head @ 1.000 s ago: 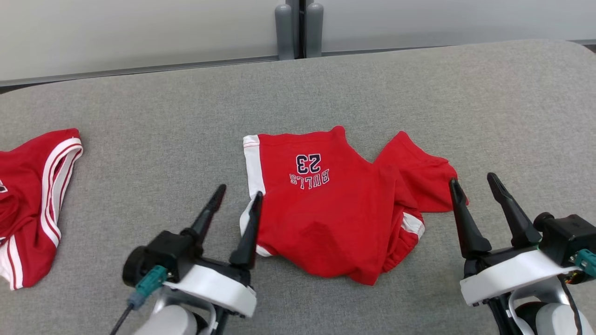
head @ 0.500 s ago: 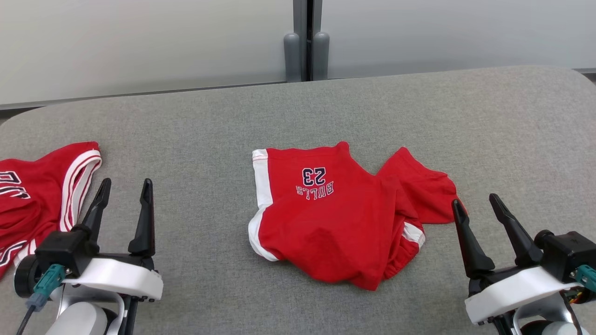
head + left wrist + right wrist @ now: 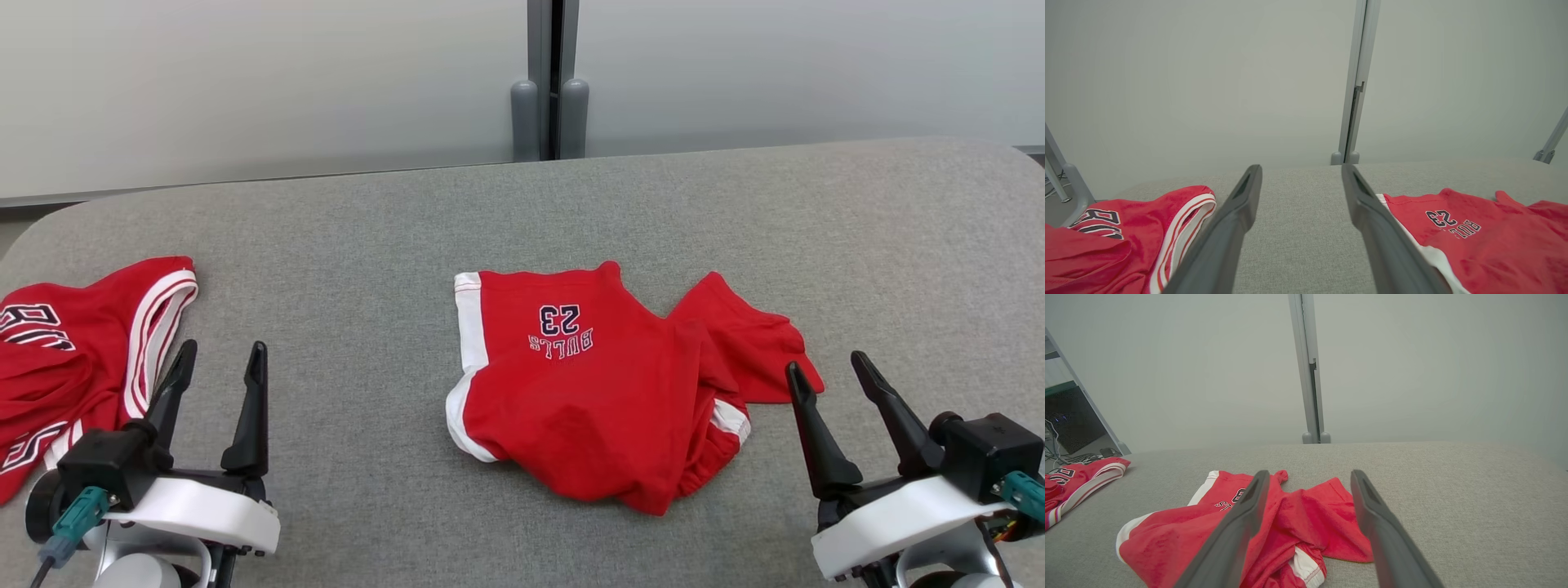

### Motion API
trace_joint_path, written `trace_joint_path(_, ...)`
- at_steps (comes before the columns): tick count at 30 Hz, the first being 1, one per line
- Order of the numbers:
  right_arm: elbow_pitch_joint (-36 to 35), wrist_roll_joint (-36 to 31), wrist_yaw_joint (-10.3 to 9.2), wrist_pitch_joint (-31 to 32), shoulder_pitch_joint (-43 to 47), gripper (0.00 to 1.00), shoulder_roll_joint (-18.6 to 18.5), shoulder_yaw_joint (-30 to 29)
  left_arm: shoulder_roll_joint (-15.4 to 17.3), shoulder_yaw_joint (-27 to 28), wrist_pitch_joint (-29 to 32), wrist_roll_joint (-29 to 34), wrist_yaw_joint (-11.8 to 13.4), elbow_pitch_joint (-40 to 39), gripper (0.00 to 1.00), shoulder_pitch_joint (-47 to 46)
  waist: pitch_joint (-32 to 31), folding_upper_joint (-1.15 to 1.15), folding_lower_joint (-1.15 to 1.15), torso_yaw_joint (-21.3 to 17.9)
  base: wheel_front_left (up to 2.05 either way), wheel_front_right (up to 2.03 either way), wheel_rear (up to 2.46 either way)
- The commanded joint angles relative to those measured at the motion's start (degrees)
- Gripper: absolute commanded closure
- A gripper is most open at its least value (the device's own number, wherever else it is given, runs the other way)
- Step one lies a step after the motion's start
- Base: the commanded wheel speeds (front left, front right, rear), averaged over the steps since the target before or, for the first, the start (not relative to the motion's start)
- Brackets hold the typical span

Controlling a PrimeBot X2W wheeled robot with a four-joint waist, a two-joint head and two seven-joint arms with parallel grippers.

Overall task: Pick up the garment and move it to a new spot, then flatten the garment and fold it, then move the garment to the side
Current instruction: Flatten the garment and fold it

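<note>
My left gripper hangs low over the near left of the table, its two long dark fingers spread wide and holding nothing. My right gripper sits at the near right, jaws just as far apart and empty too. Its inner fingertip stands just beside the right-hand flap of the red shorts; whether it touches the cloth I cannot tell.

The shorts lie at the middle of the table, crumpled and twisted. The soft knit is bunched into rumpled ridges along the near right edge. A white stripe runs down the left side, and "BULLS 23" in dark letters reads upside down to me. One loose leg pokes out to the far right.

Between my left fingers and the shorts runs a broad strip of grey table, a coarse woven covering with rounded far corners. More of it stretches beyond the shorts to the far edge and off to their right.

Just left of my left gripper, a red jersey with white-striped trim lies crumpled at the table's left edge. Behind the far edge stand pale wall panels, joined at a grey post.
</note>
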Motion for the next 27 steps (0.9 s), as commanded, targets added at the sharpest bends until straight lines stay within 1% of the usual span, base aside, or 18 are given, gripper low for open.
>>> trace_joint_path(1,-0.2,0.0,0.0,0.1,0.4,0.0,-0.3,0.0,-0.2,0.2,-0.3,0.5,-0.5,0.4,0.0,0.3,-0.2,0.0,0.0,0.1,0.0,0.0,0.0)
trace_joint_path(10,0.5,0.2,0.0,0.0,0.7,0.0,-0.1,1.2,-0.7,0.0,-0.3,0.8,-0.9,1.3,0.0,0.7,-0.8,0.0,0.0,0.2,0.0,0.0,0.0)
trace_joint_path(19,1.3,0.5,0.0,0.0,0.8,0.0,-0.2,2.3,-0.7,-0.3,-0.3,1.0,-0.7,1.6,0.0,0.4,-0.9,0.0,0.0,0.3,0.0,0.0,0.0)
trace_joint_path(22,2.7,0.6,0.0,1.4,2.0,0.0,-0.6,4.9,-0.9,-0.4,-0.2,1.0,-0.7,1.6,0.0,-0.3,-0.3,0.0,0.0,0.7,0.0,0.0,0.0)
trace_joint_path(27,7.5,2.3,0.0,2.6,3.8,0.0,-1.0,10.8,-1.6,-0.9,-0.2,1.1,-0.8,1.9,0.0,-1.6,1.0,0.0,0.0,1.5,0.0,0.0,0.0)
